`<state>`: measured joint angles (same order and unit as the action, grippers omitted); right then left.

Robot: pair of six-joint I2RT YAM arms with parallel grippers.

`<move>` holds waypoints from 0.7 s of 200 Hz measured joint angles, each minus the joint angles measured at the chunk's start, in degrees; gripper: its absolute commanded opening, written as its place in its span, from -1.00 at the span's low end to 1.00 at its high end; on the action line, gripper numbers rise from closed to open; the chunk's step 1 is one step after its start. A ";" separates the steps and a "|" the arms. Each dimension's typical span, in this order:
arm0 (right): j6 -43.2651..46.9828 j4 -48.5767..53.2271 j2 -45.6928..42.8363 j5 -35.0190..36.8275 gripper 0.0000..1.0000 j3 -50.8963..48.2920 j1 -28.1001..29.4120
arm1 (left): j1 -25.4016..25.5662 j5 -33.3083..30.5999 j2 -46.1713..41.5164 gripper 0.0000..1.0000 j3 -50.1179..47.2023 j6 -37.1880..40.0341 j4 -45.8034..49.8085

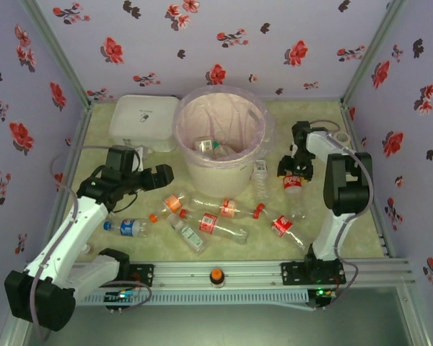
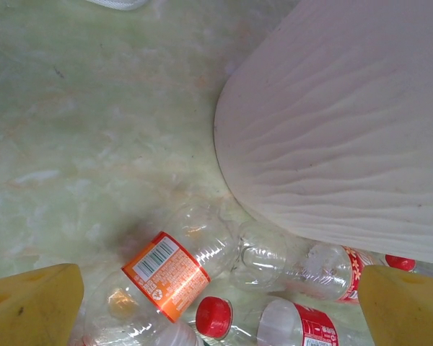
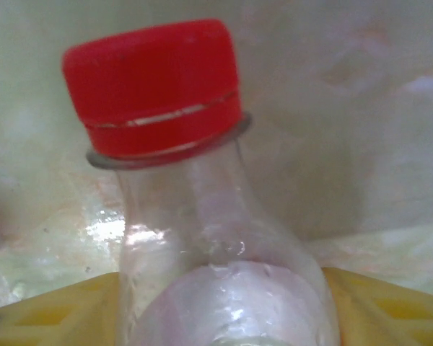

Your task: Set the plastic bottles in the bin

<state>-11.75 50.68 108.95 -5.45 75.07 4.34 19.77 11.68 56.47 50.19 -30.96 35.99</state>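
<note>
– While the left fingers stood wide apart, empty, what had the right fingers got?
– They clasped a red-capped bottle, right of the bin; other bottles lay on the worktop.

Obstacles, as we count them: bin at far centre; white box just beside it on the left; plastic bottles strewn across the near middle. Free room we find: bare table at near right, and above the bin's open mouth.
</note>
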 measured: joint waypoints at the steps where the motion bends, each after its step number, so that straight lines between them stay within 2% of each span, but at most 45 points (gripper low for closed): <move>1: 0.00 0.04 0.09 -0.02 0.15 0.07 0.00 | -0.04 0.00 0.02 0.96 0.00 0.00 0.00; 25: -0.22 -0.11 0.33 0.02 -0.01 0.96 -0.13 | -0.90 0.00 0.04 0.96 0.02 0.00 -0.02; 78: -0.79 -0.68 -2.16 1.60 -0.21 1.44 -1.53 | -2.91 -0.02 1.42 0.96 2.21 0.02 0.02; 112: -2.01 -0.15 -13.42 2.05 -0.37 3.37 -3.37 | -4.44 -0.07 1.44 0.96 2.91 0.26 0.72; 140: -3.04 0.22 -24.72 1.88 -0.52 11.78 -4.44 | -7.19 -2.89 2.23 0.97 4.07 1.97 4.11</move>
<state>-14.79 50.89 84.23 -3.57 86.85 -0.10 12.58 8.80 58.70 54.26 -28.99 40.10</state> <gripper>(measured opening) 0.542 0.981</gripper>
